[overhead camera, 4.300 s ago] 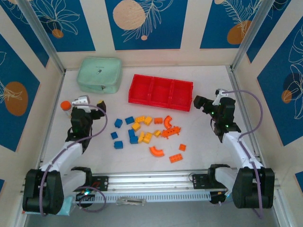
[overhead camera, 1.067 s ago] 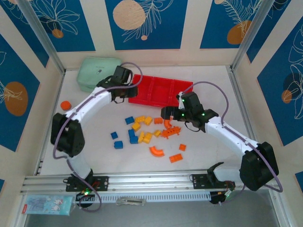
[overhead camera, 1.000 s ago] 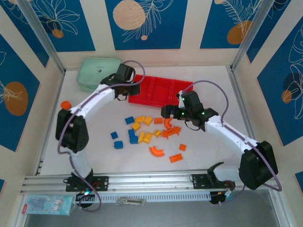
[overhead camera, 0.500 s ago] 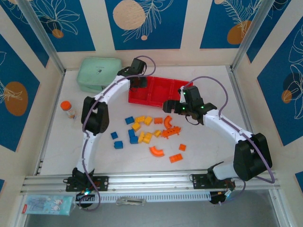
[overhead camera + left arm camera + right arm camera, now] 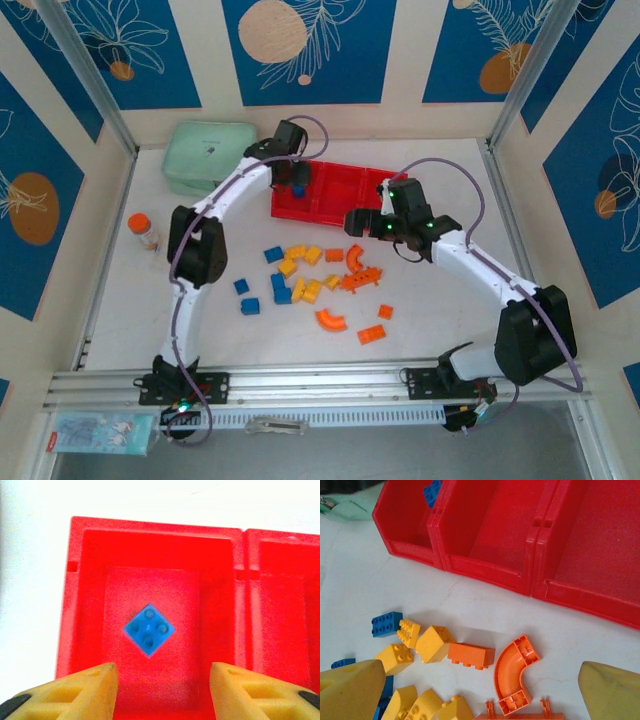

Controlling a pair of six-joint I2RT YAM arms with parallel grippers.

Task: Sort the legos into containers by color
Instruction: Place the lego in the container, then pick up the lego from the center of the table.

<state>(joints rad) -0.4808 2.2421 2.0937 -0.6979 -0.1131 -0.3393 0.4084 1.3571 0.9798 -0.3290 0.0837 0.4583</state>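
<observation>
A mint-green soft zip case (image 5: pixel 208 157) is seen lying flat at about 11 o'clock on the white table (image 5: pixel 450 320), and a small orange-capped bottle (image 5: pixel 143 230) is stood upright at about 9 o'clock, apart from the case. An aluminium rail (image 5: pixel 320 385) is laid along the 6 o'clock edge. The walls are covered with blue panels (image 5: pixel 300 45) printed with pale leaves and orange discs.

White tabletop (image 5: pixel 440 330), cream walls (image 5: pixel 405 60) — blue leaf-print panels (image 5: pixel 305 45)
</observation>
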